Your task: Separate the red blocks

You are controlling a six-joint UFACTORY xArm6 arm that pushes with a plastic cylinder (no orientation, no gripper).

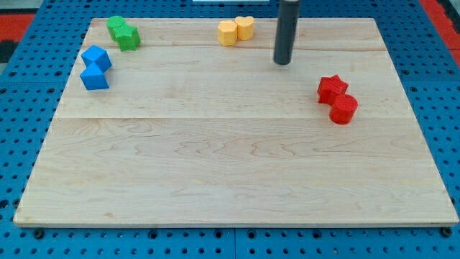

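Two red blocks, a star (331,88) and a cylinder (343,109), sit touching at the wooden surface's (215,158) right, so the separating looks not yet begun; my tip (282,62), a bare rod holding nothing, stands apart to their upper left.

Just one camera here, so no overlap between views to talk about. It sits above the near edge of the wooden board (230,173), looking down and forward at a fairly steep angle. The board fills nearly the whole frame and looks wider at the bottom than at the top, so the bottom edge is the near one. Blue pegboard (14,115) peeks out on all sides. The rod (286,32) comes in from the top centre, cut off by the frame edge.
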